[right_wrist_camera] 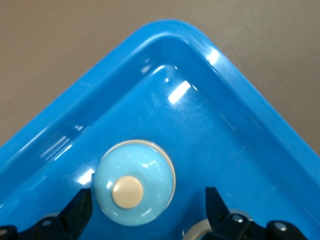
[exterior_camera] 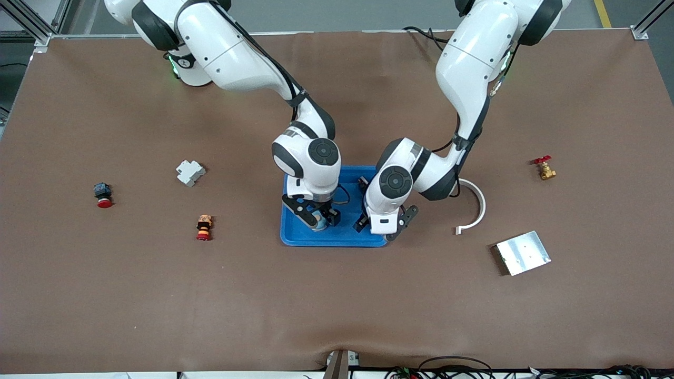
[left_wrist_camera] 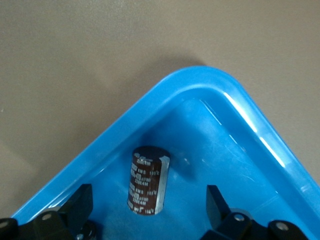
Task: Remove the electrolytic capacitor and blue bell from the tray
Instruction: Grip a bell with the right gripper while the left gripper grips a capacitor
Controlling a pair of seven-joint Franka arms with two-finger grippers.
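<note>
silver metal plate (exterior_camera: pixel 523 252) lies lowest in the front view, toward the left arm's end of the counter (exterior_camera: pixel 337 305), clear of the job. tray (exterior_camera: pixel 337 238) sits mid-counter under both arms, and both targets are in it.

right end effector (exterior_camera: pixel 315 217) hangs low over the tray corner nearest the front camera at the right arm's end, fingers spread apart, nothing gripped. blue bell (right_wrist_camera: pixel 134 182) sits flat on the tray floor between the two fingertips in the right wrist view, dome and cream button facing up, closer to one finger than the other.

left end effector (exterior_camera: pixel 380 225) hangs low over the tray corner at the left arm's end, fingers apart, empty. electrolytic capacitor (left_wrist_camera: pixel 148 180) lies on its side just inside that corner, touching or nearly touching the rim; long axis level, and it sits about midway between the open fingers.

each arm is already over its own target; judged next move: a small sideways centring for the right arm, then straight down and close.
</note>
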